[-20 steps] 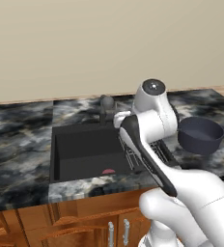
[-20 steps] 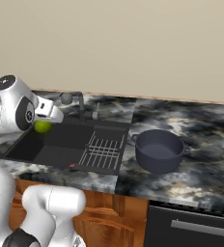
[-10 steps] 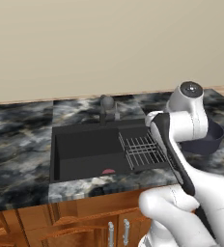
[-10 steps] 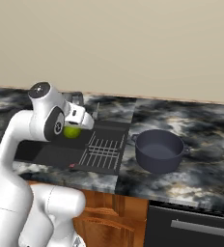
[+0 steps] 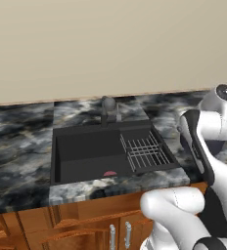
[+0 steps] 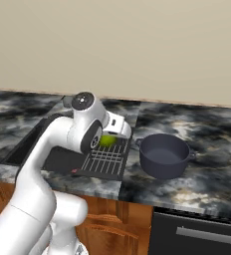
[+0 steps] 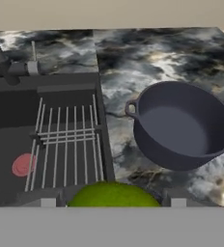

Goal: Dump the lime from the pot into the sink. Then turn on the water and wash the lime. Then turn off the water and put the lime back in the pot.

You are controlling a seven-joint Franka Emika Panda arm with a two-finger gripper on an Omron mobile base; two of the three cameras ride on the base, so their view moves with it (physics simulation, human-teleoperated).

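Faucet (image 7: 2, 61) standing at the back edge of the sink (image 5: 86, 156), on the dark marbled desk (image 6: 197, 184). Pink-red patch (image 7: 23, 164) lying on the basin floor, beside the wire rack (image 7: 68, 144). Lime (image 6: 106, 141) clamped between the jaws of the gripper (image 7: 113, 198), held above the rack near the sink's right edge. Pot (image 7: 184, 124) sitting upright and empty on the desk, just right of the sink.

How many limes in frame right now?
1. The lime sits in the pincer, over the right part of the sink above its wire rack, left of the pot. The pot looks empty; nothing else lime-like shows, though the arm hides part of the basin.
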